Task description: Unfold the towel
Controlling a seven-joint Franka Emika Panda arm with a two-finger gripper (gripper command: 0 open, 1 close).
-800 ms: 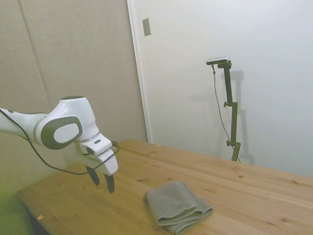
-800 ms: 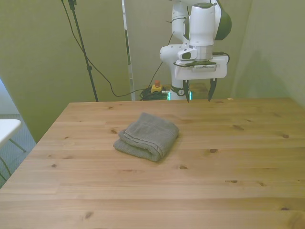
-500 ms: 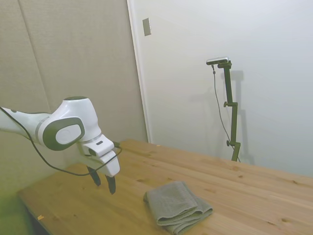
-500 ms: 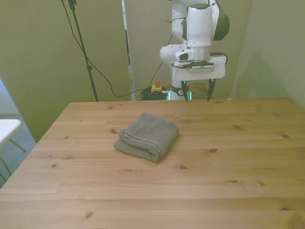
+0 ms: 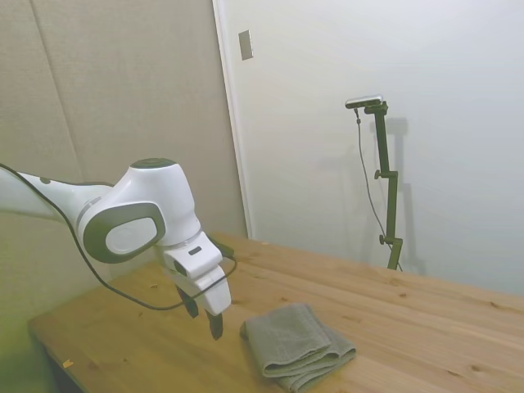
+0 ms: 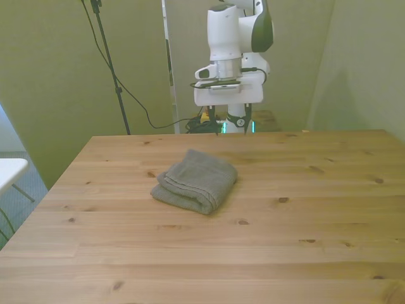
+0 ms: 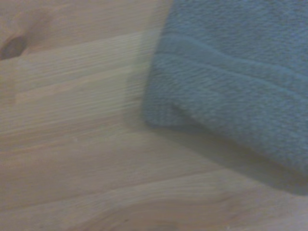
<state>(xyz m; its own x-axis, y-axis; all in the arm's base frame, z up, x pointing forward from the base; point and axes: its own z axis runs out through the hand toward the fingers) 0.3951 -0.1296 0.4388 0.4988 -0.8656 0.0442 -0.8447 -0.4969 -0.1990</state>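
Side view, left to right. White arm [image 5: 123,221] enters from 9 o'clock, wrist bent down. Gripper [image 5: 205,315] hangs above the wooden table [image 5: 426,319], fingers pointing down, clear of the surface. The two dark fingers stand apart with a visible gap between them and nothing in it: released, empty.

Towel [image 5: 296,344] lies at about 3 o'clock from the gripper, near it but not touching. Grey-green, folded, flat on the table, layered edges facing the camera. Behind it stand a plain wall and a pale door frame [image 5: 232,123].

Front view, left to right. A black cable [image 6: 120,82] drops along the back wall at 10 o'clock. Towel [image 6: 196,179] rests left of the table's middle [image 6: 304,215], folded into a thick pad, rolled edge at its 7 o'clock side. Gripper [image 6: 229,119] is at about 1 o'clock from the towel, beyond the far edge of the pad, not in contact.

Wrist view, blurred. One corner of the towel [image 7: 231,82] over bare wood grain [image 7: 72,144], with a dark knot [image 7: 13,46] in the boards. A band of stitching runs across the cloth.
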